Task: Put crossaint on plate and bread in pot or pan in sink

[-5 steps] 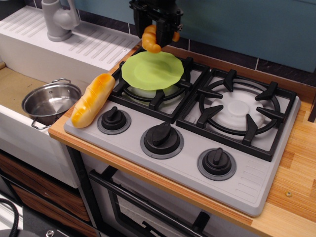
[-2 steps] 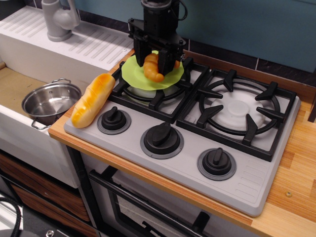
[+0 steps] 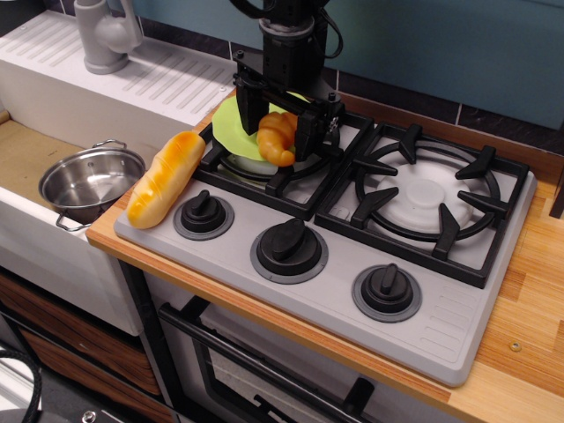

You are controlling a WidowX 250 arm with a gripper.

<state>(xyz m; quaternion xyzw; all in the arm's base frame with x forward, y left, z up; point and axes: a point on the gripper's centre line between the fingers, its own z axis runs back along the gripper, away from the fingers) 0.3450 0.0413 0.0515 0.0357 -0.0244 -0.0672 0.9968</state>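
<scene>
Golden crossaint (image 3: 277,137): between the opening fingers (image 3: 280,132) on the plate (image 3: 231,129) at the surface's back-left, being released; bread (image 3: 166,178) at left edge, pot (image 3: 90,183) in sink (image 3: 31,150) empty.

Black robot arm (image 3: 286,35) with a boxy matte wrist housing, thin dark cable looping at its right side, black gripper (image 3: 280,123) below with two flat straight fingers (image 3: 307,132), small silvery fasteners on the finger bracket
</scene>
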